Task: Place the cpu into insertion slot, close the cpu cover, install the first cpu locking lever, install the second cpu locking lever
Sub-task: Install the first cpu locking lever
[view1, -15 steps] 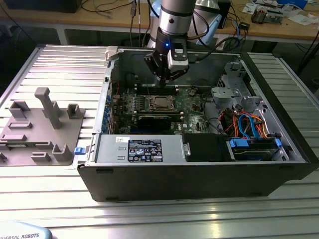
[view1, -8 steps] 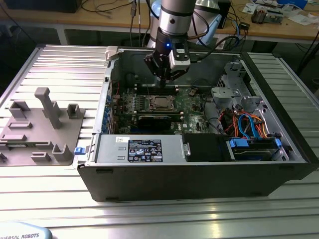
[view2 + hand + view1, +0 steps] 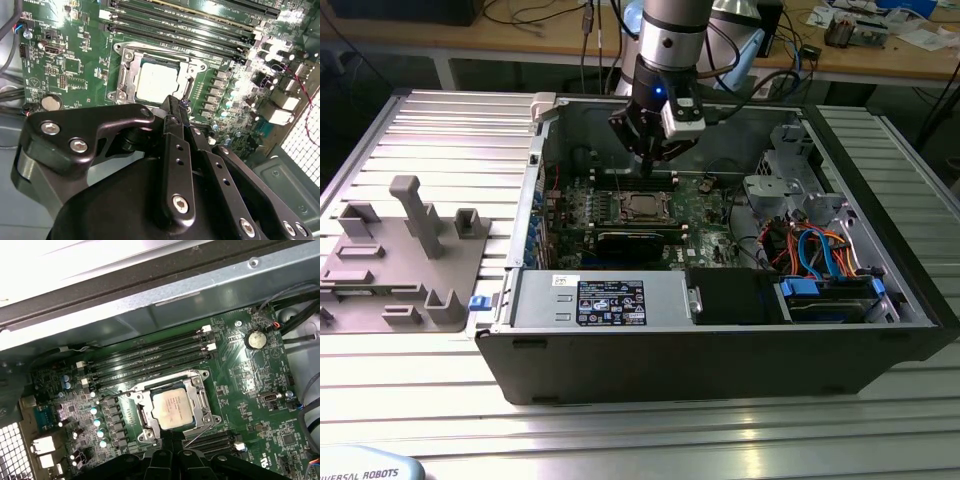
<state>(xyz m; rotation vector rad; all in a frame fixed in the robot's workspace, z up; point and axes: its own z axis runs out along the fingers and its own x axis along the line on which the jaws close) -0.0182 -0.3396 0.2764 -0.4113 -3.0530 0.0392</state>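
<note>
The cpu [image 3: 172, 407] lies flat in the insertion slot [image 3: 143, 415] on the green board, its silver-grey top showing in both wrist views [image 3: 155, 82]. The cpu cover [image 3: 202, 395] rests down around it, framing the chip. A thin lever rod [image 3: 206, 426] runs along one side of the socket. My gripper [image 3: 176, 106] hangs just above the socket's edge with its black fingers [image 3: 176, 150] pressed together and nothing between them. In the exterior view the gripper [image 3: 658, 166] hovers inside the open computer case, above the cpu [image 3: 638, 208].
Long black memory slots [image 3: 150, 357] run beside the socket. The case wall [image 3: 535, 190] stands at the exterior view's left, and cables and drive bays [image 3: 820, 250] crowd its right. A grey parts fixture [image 3: 400, 250] sits outside the case on the ribbed table.
</note>
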